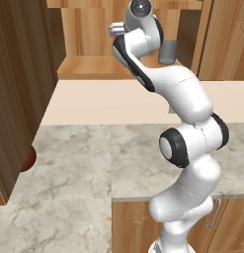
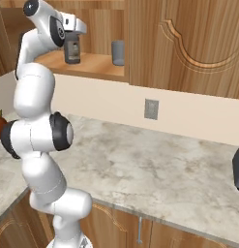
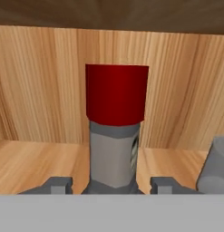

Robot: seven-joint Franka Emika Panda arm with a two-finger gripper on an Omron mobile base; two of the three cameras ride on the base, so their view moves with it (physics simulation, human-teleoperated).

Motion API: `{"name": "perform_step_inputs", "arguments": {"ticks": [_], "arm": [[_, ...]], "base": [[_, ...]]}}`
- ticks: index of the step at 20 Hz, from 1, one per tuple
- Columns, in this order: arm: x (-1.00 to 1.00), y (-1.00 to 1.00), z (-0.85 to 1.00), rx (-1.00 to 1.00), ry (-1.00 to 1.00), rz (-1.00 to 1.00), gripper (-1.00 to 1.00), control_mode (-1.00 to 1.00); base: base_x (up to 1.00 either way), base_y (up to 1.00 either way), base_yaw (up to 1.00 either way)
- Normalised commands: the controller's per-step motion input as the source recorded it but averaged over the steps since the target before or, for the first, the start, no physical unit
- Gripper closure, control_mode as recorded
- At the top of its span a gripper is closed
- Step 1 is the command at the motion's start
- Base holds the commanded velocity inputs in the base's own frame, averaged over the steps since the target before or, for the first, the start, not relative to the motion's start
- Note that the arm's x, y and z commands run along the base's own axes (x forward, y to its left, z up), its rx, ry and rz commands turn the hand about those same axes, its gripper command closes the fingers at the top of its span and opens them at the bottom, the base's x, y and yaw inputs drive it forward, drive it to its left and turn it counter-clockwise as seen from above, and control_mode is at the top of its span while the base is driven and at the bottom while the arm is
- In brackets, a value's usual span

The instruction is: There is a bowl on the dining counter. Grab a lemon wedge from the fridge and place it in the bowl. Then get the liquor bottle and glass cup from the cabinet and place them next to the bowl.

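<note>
A: What is the biggest thing here?

B: The cabinet [image 2: 155, 43]. It is light brown wood, up at 12 o'clock over the counter [image 2: 155, 164]. One carved door is at 2 o'clock in the right base view. The open part has a flat shelf [image 1: 94, 66].

A: And the robot?

B: The white arm reaches up into the open part. In the right base view the claw [image 2: 72, 34] is at 11 o'clock, at the top of the bottle.

A: Where is the bottle?

B: The bottle [image 3: 114, 149] stands upright on the shelf. It is dark grey with a red cap [image 3: 116, 94]. In the hand view it sits in the middle, right between the two dark finger tips [image 3: 56, 185].

A: Is the claw squeezing it?

B: I cannot tell. One tip is on each side of the bottle, very near it, but the spot where they would touch is hidden at the bottom edge.

A: Is there a cup?

B: Yes. The grey cup [image 2: 118, 52] stands on the same shelf, near the bottle, on its 3 o'clock side in the right base view. They are not touching.

A: Anything else?

B: A grey wall socket [image 2: 151, 109] on the pale wall under the cabinet.
</note>
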Motion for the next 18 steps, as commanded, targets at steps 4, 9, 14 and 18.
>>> {"name": "perform_step_inputs", "arguments": {"ticks": [4,9,14,18], "arm": [[-1.00,-0.05,-0.04,0.00,-0.11,0.00,1.00,-1.00],[-1.00,-0.35,-0.01,0.00,-0.05,0.00,1.00,-1.00],[-1.00,-0.54,-0.24,-0.01,0.00,0.00,1.00,-1.00],[-1.00,-0.49,-0.56,-0.06,0.06,0.00,1.00,-1.00]], "base": [[0.00,0.00,0.00],[0.00,0.00,0.00],[0.00,0.00,0.00],[0.00,0.00,0.00]]}}
